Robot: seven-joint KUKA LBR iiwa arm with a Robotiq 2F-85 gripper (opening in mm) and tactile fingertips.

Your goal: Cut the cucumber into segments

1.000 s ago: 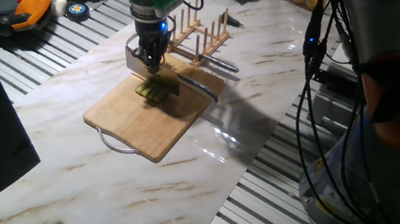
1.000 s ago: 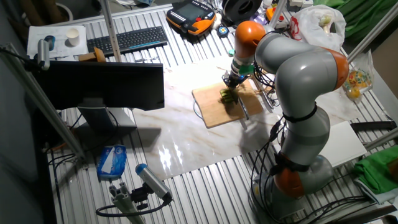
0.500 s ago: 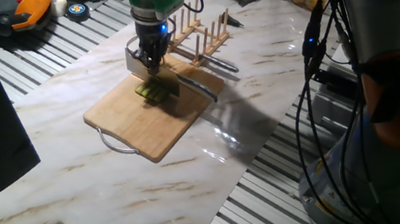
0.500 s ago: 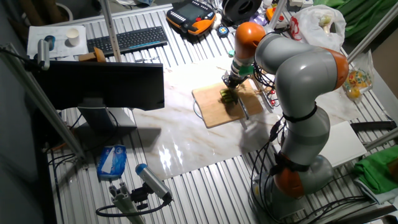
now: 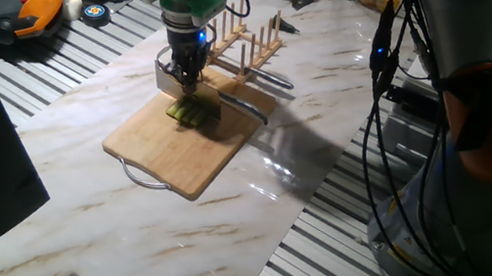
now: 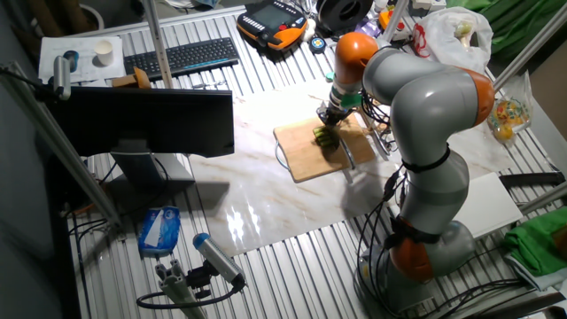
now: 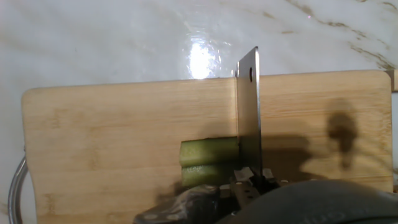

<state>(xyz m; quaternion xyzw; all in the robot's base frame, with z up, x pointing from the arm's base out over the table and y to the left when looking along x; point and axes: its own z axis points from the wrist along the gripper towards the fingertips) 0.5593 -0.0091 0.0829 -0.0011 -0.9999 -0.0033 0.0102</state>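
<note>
A knife is held in the gripper, blade edge-down across the cucumber; the fingers are clamped on the blade's spine, low in the hand view and partly hidden. The cucumber sticks are lying side by side on the wooden cutting board, near the middle of the board. In the hand view two sticks are seen poking out to the left of the blade; what lies right of it is blocked. No separate segments can be made out.

The sticks are judged light, firm but crisp, wet on the cut faces, so rolling or sliding under a downward push is likely. Only the blade pins them down. They are best pressed straight down across the whole cluster, not sawn sideways. The board's metal handle is on the short edge farthest from the rack.
</note>
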